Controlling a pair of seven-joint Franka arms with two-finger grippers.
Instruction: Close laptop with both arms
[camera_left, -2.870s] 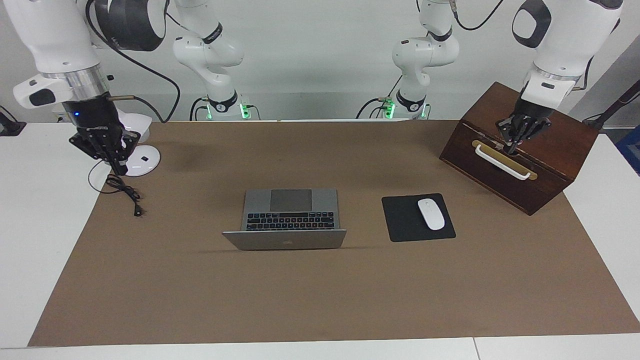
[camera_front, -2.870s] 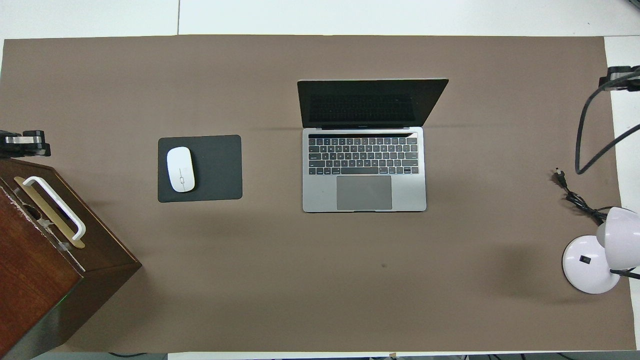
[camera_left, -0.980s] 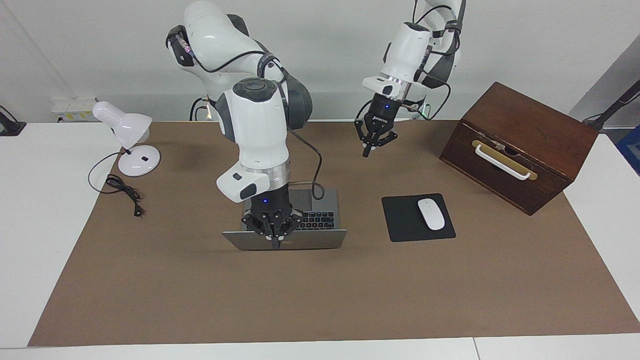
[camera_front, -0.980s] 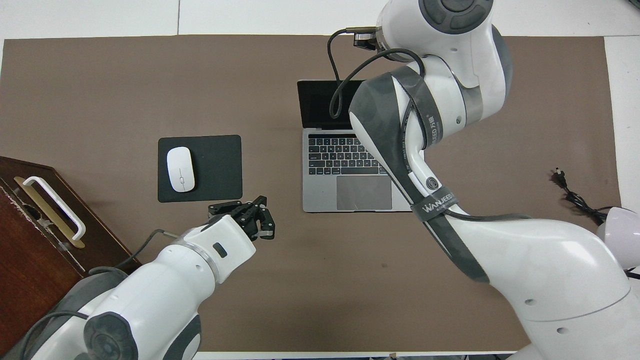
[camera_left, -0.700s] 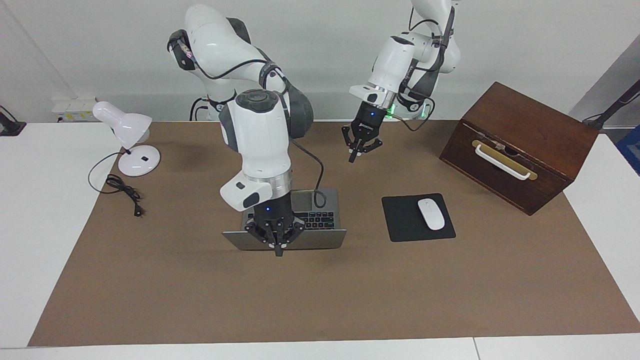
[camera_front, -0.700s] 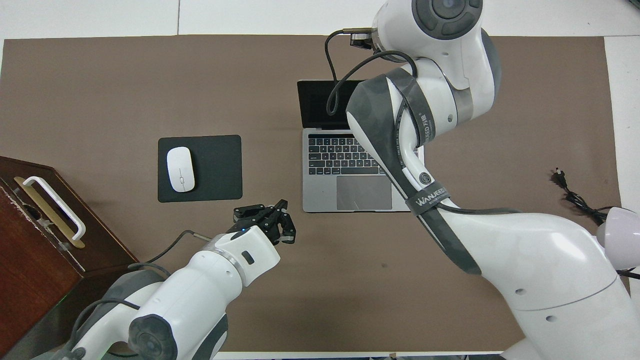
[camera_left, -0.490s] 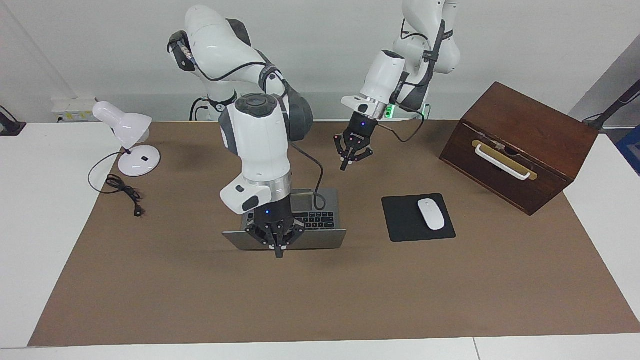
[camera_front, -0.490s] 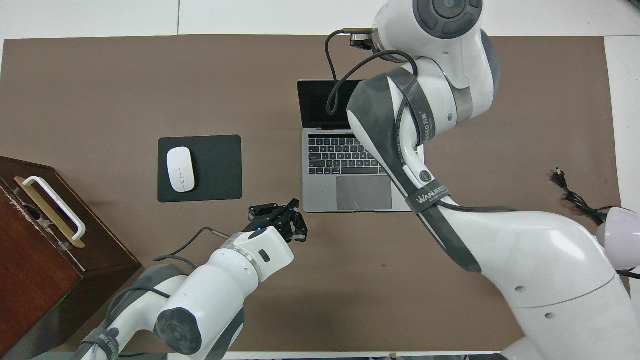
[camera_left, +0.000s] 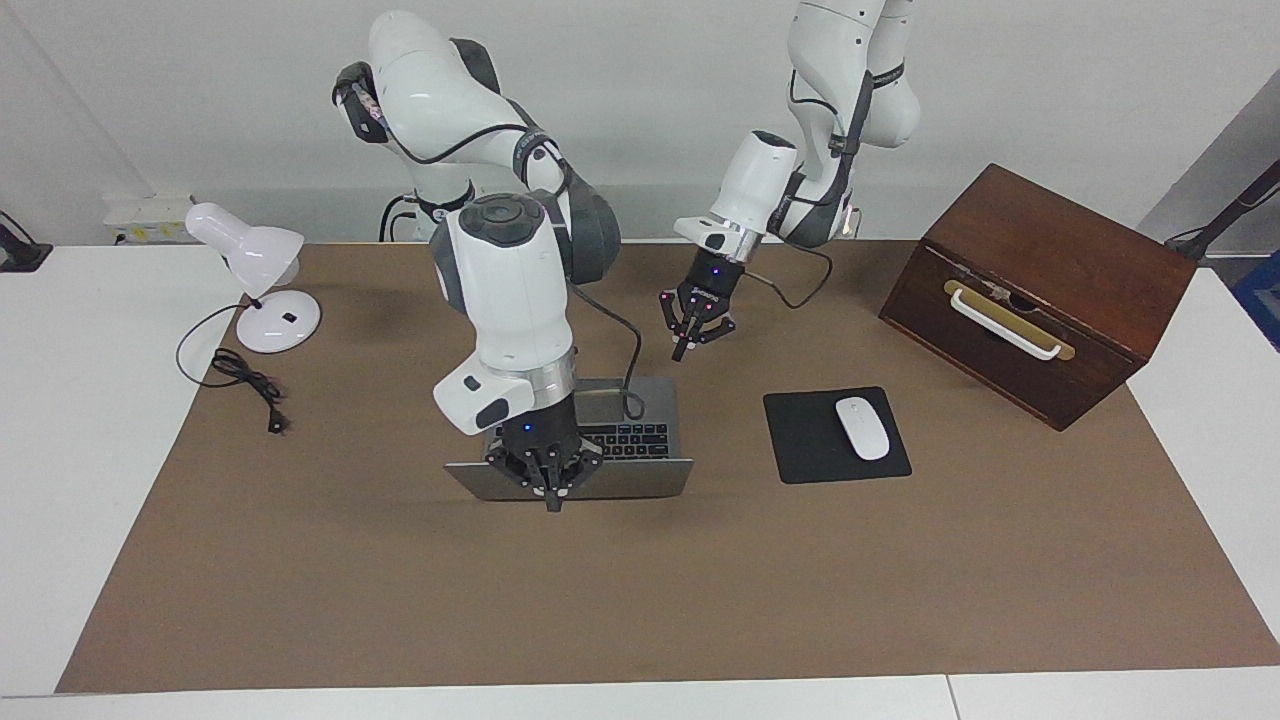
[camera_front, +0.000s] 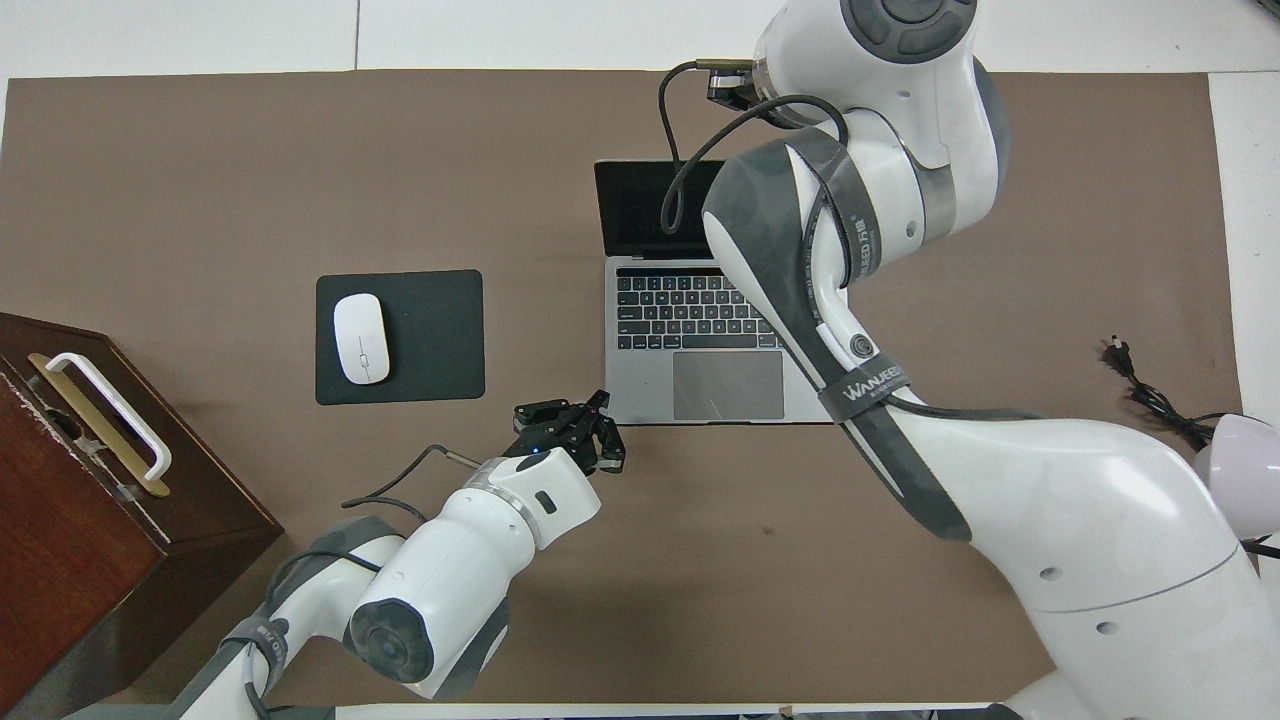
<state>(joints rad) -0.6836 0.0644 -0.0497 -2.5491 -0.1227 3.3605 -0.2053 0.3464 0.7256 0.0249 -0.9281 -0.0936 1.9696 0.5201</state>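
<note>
Now my left gripper (camera_left: 683, 344) has dropped mid-frame toward the open laptop (camera_left: 585, 440); right gripper (camera_left: 552, 495) still in the air just beyond lid edge; finger states unclear.

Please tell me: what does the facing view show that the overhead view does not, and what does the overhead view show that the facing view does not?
Only the facing view shows the whole right gripper near the laptop's lid; from overhead the right arm covers most of it. It also shows the whole lamp.

Only the overhead view shows the laptop's dark screen.

Both show the left gripper in the air near the laptop's corner closest to the robots, the keyboard, the mouse on its pad, and the lamp's cable.
</note>
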